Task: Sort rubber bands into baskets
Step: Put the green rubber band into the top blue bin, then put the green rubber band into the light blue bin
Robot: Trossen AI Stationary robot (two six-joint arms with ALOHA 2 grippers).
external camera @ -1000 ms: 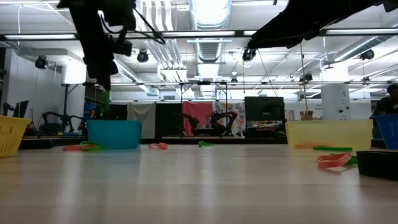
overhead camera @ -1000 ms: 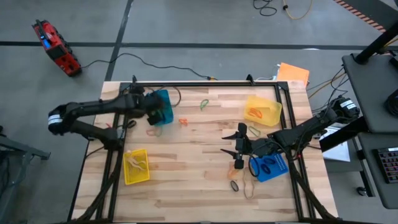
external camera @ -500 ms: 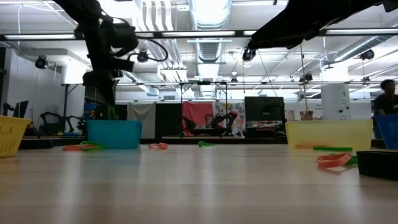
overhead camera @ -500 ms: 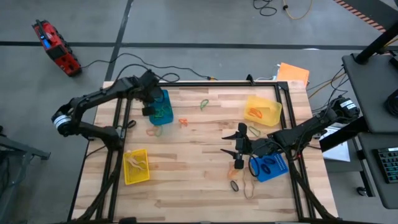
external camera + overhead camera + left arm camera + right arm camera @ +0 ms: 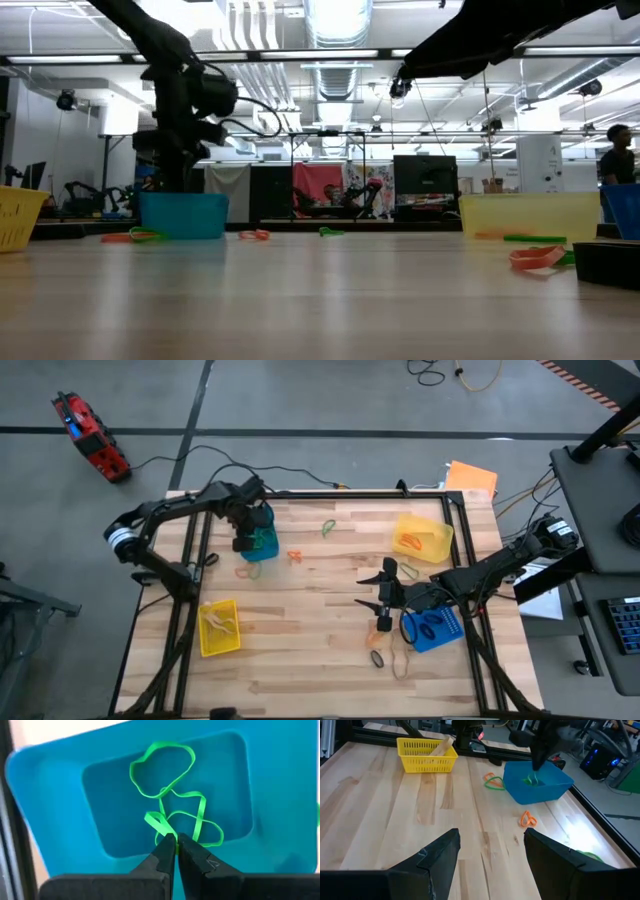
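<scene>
My left gripper (image 5: 245, 543) stands over the far-left blue basket (image 5: 264, 536), pointing down, shut on a green rubber band (image 5: 156, 822). Two more green bands (image 5: 165, 767) lie on that basket's floor. My right gripper (image 5: 378, 586) hovers open and empty over the table's middle right, beside the near-right blue basket (image 5: 432, 626). A yellow basket (image 5: 422, 537) stands far right and another (image 5: 219, 626) near left. Loose bands lie on the table: green (image 5: 328, 527), orange (image 5: 295, 555), and a pair (image 5: 247, 571) by the far blue basket. My left gripper pinches a folded strand of the green band (image 5: 161, 829) between its two fingertips, coming from above and pointing down into the blue basket. The band's loop sticks out just past the tips, above the bands on the basket floor; whether it touches them I cannot tell.
More bands lie near the table's front right (image 5: 378, 657), and an orange one (image 5: 383, 625) sits under my right gripper. A black frame (image 5: 340, 497) borders the table. Bare wood (image 5: 300, 640) lies in the near middle.
My left gripper, staying shut on the green band, has swung a little toward the table's right over the blue basket, rolled about its own axis and come down, so the band now sits inside the basket's walls. The right arm kept still.
</scene>
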